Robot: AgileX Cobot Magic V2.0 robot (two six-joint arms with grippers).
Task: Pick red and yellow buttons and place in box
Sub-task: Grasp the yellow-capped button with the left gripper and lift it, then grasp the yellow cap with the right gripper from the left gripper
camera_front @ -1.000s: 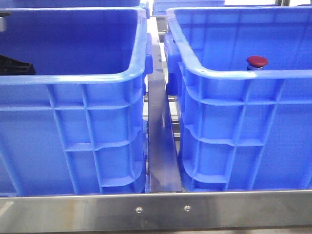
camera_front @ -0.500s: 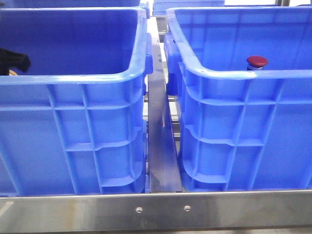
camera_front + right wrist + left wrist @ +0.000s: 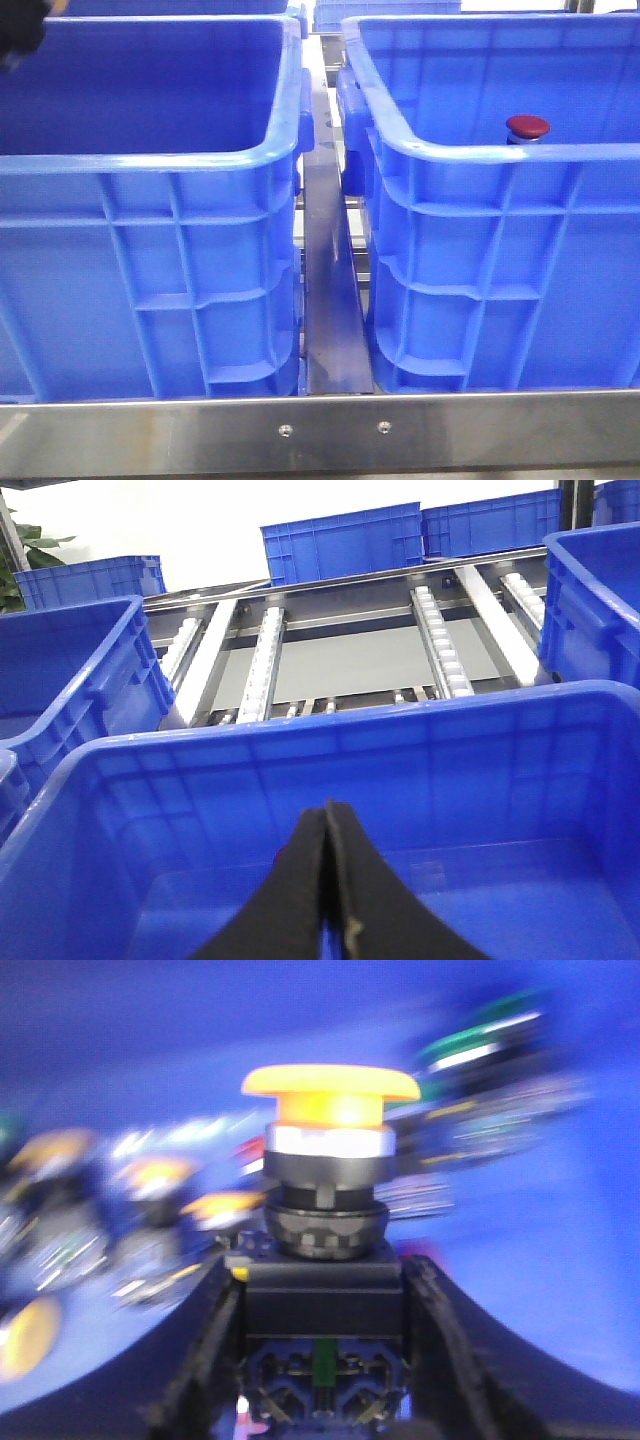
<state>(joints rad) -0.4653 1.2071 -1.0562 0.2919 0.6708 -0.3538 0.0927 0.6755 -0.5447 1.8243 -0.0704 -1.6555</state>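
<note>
Gripping a yellow button (image 3: 330, 1100) upright by its black base, the left pincer (image 3: 322, 1360) has blurred buttons (image 3: 150, 1200) behind it. Right pincer (image 3: 328, 880) hangs clenched, empty, over a blue box (image 3: 500, 780). A red button (image 3: 527, 127) peeks above the right box's rim.

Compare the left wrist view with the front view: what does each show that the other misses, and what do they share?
Only the left wrist view shows the yellow button held between the left gripper's fingers, with a blurred heap of other buttons behind. Only the front view shows the red button in the right crate, and the metal rail between the crates. Both show blue crate plastic.
</note>
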